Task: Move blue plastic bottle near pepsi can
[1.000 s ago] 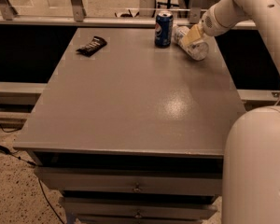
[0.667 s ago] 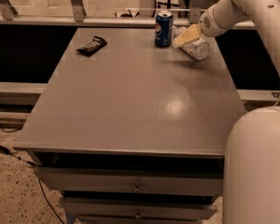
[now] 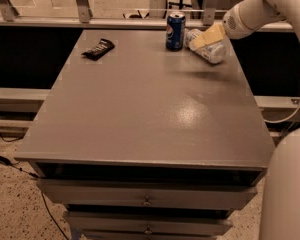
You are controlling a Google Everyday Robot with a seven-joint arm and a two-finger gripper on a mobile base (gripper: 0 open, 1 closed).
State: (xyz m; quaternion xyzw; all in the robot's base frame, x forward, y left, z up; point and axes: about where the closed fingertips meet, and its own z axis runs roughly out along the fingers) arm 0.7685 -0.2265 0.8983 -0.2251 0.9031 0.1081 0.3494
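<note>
The pepsi can (image 3: 175, 31) stands upright at the far edge of the grey table (image 3: 150, 109), right of centre. The blue plastic bottle (image 3: 210, 50) lies on its side on the table just right of the can, its white-capped end toward the can. My gripper (image 3: 206, 37) reaches in from the upper right and hangs right over the bottle's near-can end, covering part of it. I cannot tell whether it touches the bottle.
A flat black snack wrapper (image 3: 98, 49) lies at the far left of the table. A rail with metal posts (image 3: 82, 4) runs behind the far edge. Drawers (image 3: 147, 199) sit under the table front. The robot's white body (image 3: 287, 194) fills the lower right.
The gripper has shifted slightly up and to the right over the bottle. The bottle and can have stayed in place.
</note>
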